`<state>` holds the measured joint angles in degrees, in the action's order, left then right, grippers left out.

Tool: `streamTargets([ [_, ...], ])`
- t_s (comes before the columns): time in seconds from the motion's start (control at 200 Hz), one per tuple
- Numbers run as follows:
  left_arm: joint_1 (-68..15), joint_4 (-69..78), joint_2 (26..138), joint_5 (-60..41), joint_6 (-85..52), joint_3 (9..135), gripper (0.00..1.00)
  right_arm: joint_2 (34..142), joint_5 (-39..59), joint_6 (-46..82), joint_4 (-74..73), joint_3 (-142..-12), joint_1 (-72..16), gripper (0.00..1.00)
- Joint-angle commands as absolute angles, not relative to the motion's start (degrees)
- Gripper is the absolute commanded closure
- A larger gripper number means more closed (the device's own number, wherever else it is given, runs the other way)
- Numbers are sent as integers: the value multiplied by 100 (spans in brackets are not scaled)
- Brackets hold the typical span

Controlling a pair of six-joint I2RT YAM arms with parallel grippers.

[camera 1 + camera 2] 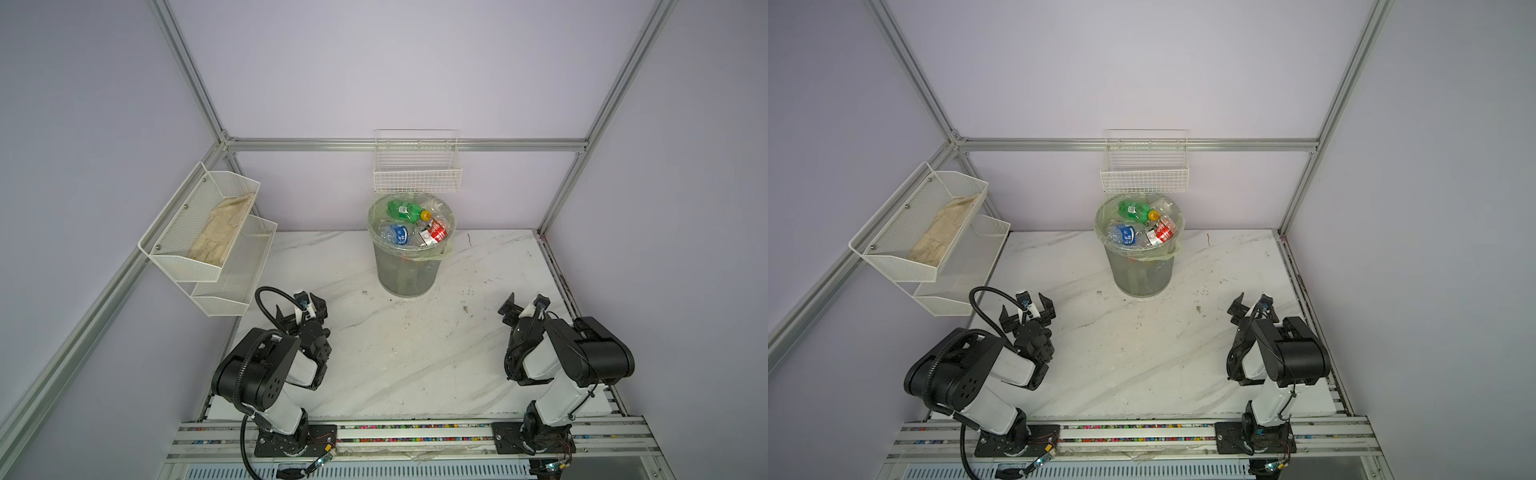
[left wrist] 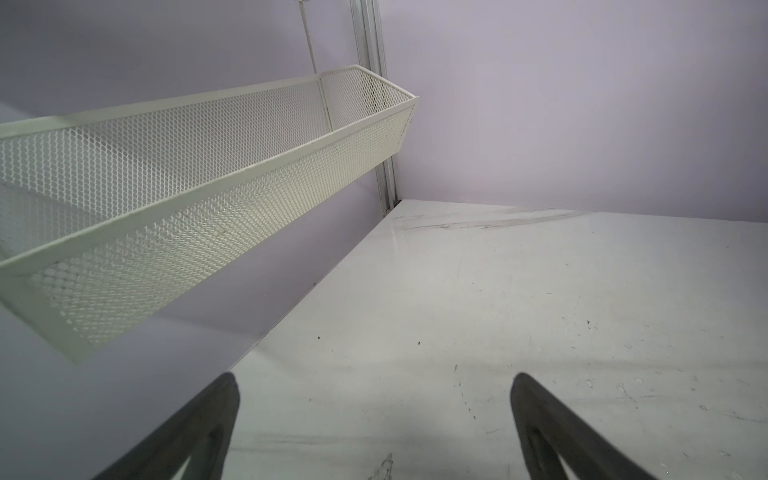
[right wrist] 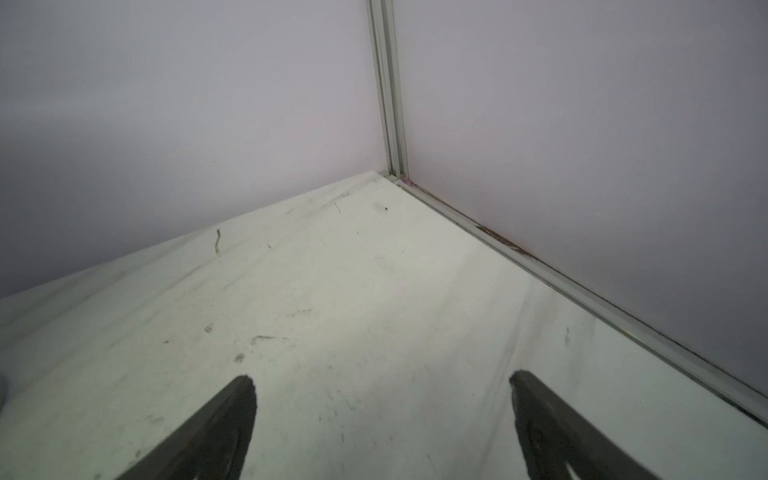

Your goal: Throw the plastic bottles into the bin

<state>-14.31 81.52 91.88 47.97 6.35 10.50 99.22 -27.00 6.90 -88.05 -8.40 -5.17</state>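
Observation:
The bin [image 1: 409, 270] [image 1: 1144, 276], translucent grey with a pale green liner, stands at the back middle of the table. Several plastic bottles fill it to the rim: a green one [image 1: 401, 210] [image 1: 1133, 209], a blue-labelled one [image 1: 395, 235] [image 1: 1123, 235] and a red-labelled one [image 1: 436, 232] [image 1: 1165, 230]. No bottle shows on the table. My left gripper [image 1: 297, 306] [image 1: 1025, 307] [image 2: 374, 378] hangs open over bare table at the front left. My right gripper [image 1: 524, 304] [image 1: 1252, 305] [image 3: 380, 376] is open over bare table at the front right. Neither holds anything.
Two white mesh shelf trays [image 1: 232, 266] [image 2: 208, 187] hang on the left wall close to the left gripper; the upper one holds a beige cloth [image 1: 222, 230]. A white wire basket [image 1: 417, 174] hangs on the back wall above the bin. Aluminium posts [image 3: 390, 104] frame the marble table [image 1: 395, 353].

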Motion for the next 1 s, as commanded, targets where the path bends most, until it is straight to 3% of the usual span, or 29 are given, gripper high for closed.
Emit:
streamTargets([
  [0.0,-1406,8614,9027,4701,410,875,0,9976,-2687,876,-10710,-791,-434,3],
  [0.175,-1346,8614,8956,4617,296,791,0,10612,-1578,190,-10738,-1323,-387,3],
  [0.265,-1345,8614,8939,4606,288,770,0,10181,-1254,39,-9804,-1478,-387,3],
  [0.46,-1555,8627,8960,4699,511,805,0,10222,-513,-583,-9600,-1652,-620,3],
  [0.58,-1756,8627,9055,4645,784,870,0,10583,-949,-1259,-10762,-1217,-1293,3],
  [0.7,-1948,8622,9230,3545,1487,870,0,10531,-1002,-1366,-10761,-1161,-1398,3],
  [0.995,-2347,8619,9356,3226,2193,937,0,10680,-1478,-1191,-10636,-1436,-1398,3],
])
